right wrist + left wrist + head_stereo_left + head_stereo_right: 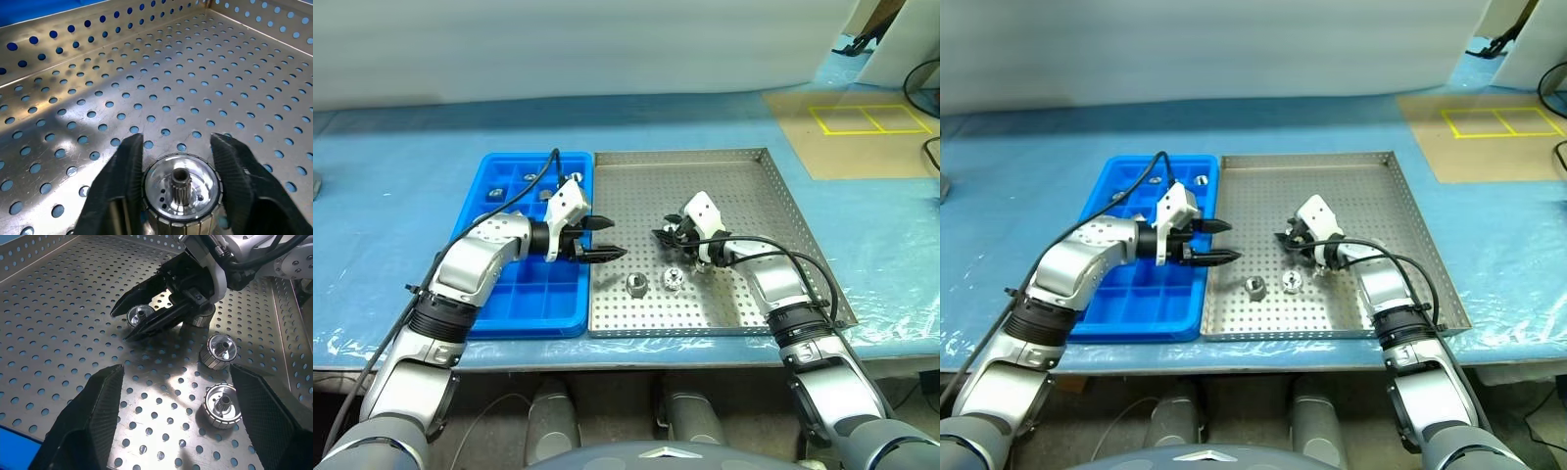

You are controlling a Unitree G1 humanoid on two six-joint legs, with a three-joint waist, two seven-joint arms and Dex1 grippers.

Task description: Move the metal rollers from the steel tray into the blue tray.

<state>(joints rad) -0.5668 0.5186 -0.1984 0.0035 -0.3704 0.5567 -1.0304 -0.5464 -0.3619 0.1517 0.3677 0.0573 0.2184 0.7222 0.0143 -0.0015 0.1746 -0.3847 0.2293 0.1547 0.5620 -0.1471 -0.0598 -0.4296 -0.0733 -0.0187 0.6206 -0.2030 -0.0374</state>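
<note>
A metal roller [182, 192] sits on the perforated floor of the steel tray [759, 186], standing on end with its toothed centre shaft pointing up, so its axis is upright. The right gripper [178, 161] is pinched on it — one black finger pressed to each side of its ribbed rim. In the left wrist view this roller [141, 315] shows between those fingers, low against the tray floor.

Three more rollers lie loose on the same floor, nearer the tray's front edge than the gripped one: a darker one [636, 285] and, just beside it but apart, a brighter one [673, 278], with the third partly hidden under the right gripper. In the left wrist view one of them [218, 350] is tilted on its side with its bore facing partly up, while another stands flat with its short shaft upright.

The blue tray [509, 313] lies touching the steel tray's left rim, its long side running front to back. Small shiny pieces sit in a few of its far compartments, one at [495, 193]; the near compartments show bare blue.

The left gripper [599, 238] hovers over the seam between the two trays, pointing toward the right — its fingers [93, 421] are spread wide and hold nothing.
</note>
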